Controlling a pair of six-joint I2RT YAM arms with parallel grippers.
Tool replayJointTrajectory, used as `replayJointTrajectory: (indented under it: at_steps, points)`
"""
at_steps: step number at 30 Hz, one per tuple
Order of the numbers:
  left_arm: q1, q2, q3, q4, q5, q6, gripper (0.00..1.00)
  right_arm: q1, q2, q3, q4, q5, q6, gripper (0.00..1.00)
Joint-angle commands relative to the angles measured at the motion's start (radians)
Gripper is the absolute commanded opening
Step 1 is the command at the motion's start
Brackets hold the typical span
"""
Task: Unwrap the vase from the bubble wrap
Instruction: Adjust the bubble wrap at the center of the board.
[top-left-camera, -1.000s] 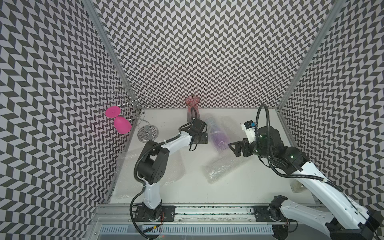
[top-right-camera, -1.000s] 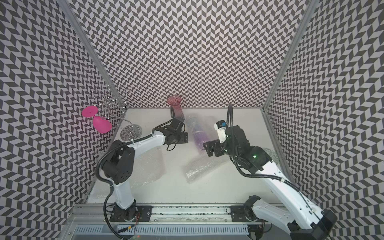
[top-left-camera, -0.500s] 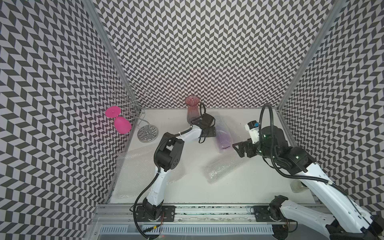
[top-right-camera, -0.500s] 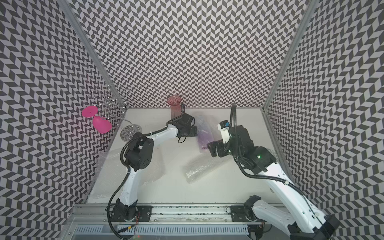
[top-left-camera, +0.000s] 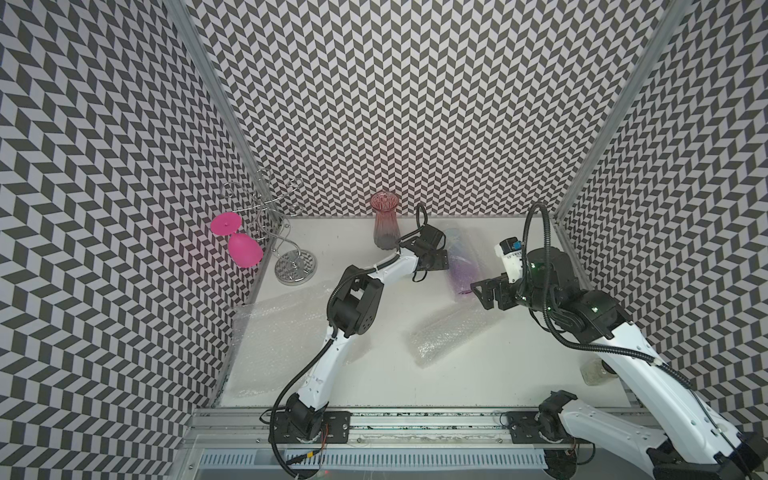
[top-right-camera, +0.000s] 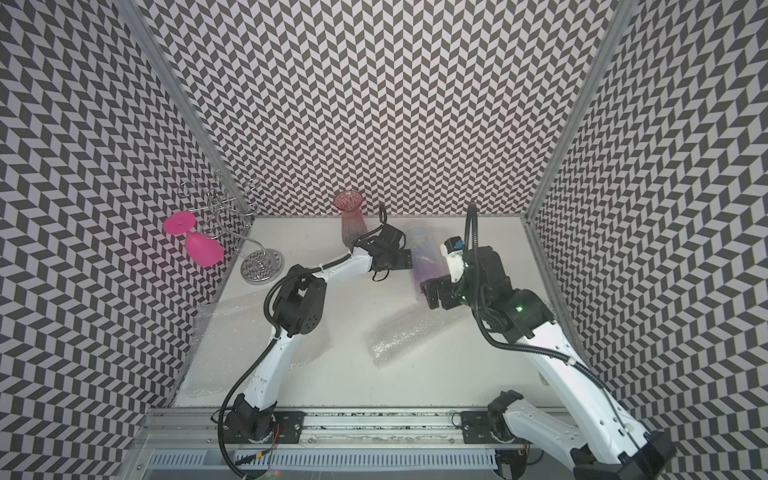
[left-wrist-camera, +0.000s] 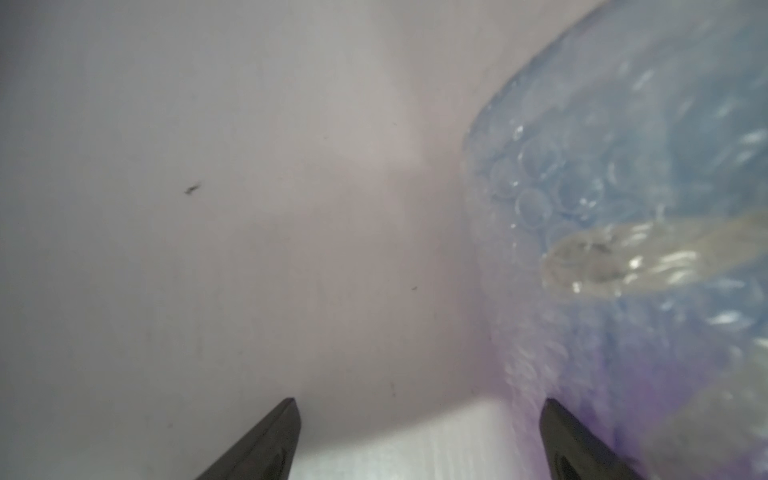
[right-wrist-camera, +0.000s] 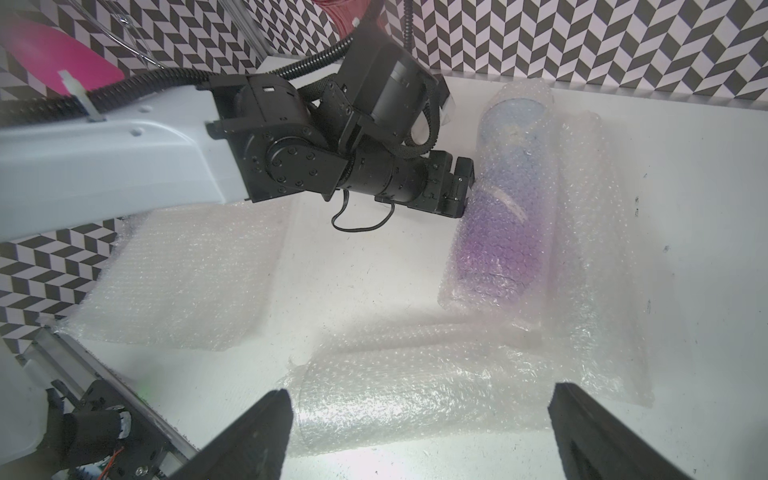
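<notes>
Near the back of the white counter (top-left-camera: 415, 386), on its side: a blue-to-purple vase (right-wrist-camera: 505, 216), rolled all round in bubble wrap (right-wrist-camera: 582, 249), with a loose tail of the same wrap spread flat on the counter beside it; in both top views, a tinted bundle between the two arms; across the bundle, a clear glossy strip (left-wrist-camera: 602, 257).

Left tool (right-wrist-camera: 465, 189) low at the bundle's side, about midway along it; released, jaws wide apart, nothing grasped; in the left wrist view, only bare counter between the fingers (left-wrist-camera: 274, 440), one of them right at the wrap's edge; real contact impossible to tell.

Right tool (right-wrist-camera: 419, 390) likewise released, jaws at full spread, nothing between them; raised above the counter near the purple end of the bundle, over a loose roll (top-left-camera: 449, 332) of empty wrap in mid-counter; clear of both.

Along the left wall, beneath the left arm's elbow, a flat sheet (top-left-camera: 282, 328) of more wrap.

At the back wall, upright and unwrapped, a red vase (top-left-camera: 384, 224), just beside the left arm's wrist; touching or not, unclear.

In the back left corner, a wire rack (top-left-camera: 293, 268) with a pink glass (top-left-camera: 243, 249) hung foot-up from it; well apart from the bundle.
</notes>
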Motion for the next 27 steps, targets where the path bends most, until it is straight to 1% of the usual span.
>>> replayJointTrajectory:
  at_steps: [1, 4, 7, 10, 13, 15, 18, 20, 23, 27]
  points:
    - [-0.049, 0.043, 0.077, 0.009, 0.06, -0.021, 0.9, -0.008, -0.02, 0.002, 0.013, -0.012, -0.019, 0.99]
    - [-0.065, 0.065, 0.103, 0.04, 0.091, -0.042, 0.9, -0.01, -0.028, 0.003, 0.008, -0.008, -0.02, 0.99]
    - [-0.082, 0.065, 0.101, 0.076, 0.108, -0.052, 0.9, -0.011, -0.037, 0.001, 0.003, -0.005, -0.015, 0.99]
    - [-0.09, 0.055, 0.103, 0.088, 0.122, -0.052, 0.9, -0.01, -0.046, 0.0, 0.0, -0.004, -0.011, 0.99]
    - [-0.079, 0.015, 0.09, 0.072, 0.127, -0.023, 0.9, -0.012, -0.05, 0.005, -0.005, -0.003, -0.005, 0.99]
    - [-0.058, -0.053, 0.019, 0.081, 0.125, -0.001, 0.9, -0.012, -0.056, 0.007, -0.008, -0.003, -0.004, 0.99]
    - [-0.02, -0.181, -0.136, 0.134, 0.169, 0.028, 0.9, -0.012, -0.072, -0.004, -0.001, -0.008, 0.002, 0.99]
    - [-0.007, -0.252, -0.201, 0.117, 0.183, 0.046, 0.9, -0.012, -0.081, -0.016, 0.009, -0.023, 0.009, 0.99]
    - [-0.015, -0.376, -0.329, 0.111, 0.17, 0.064, 0.9, -0.012, -0.104, -0.046, 0.037, -0.059, 0.021, 0.99]
    - [-0.04, -0.546, -0.524, 0.125, 0.162, 0.04, 0.9, -0.012, -0.135, -0.091, 0.059, -0.102, 0.036, 0.99]
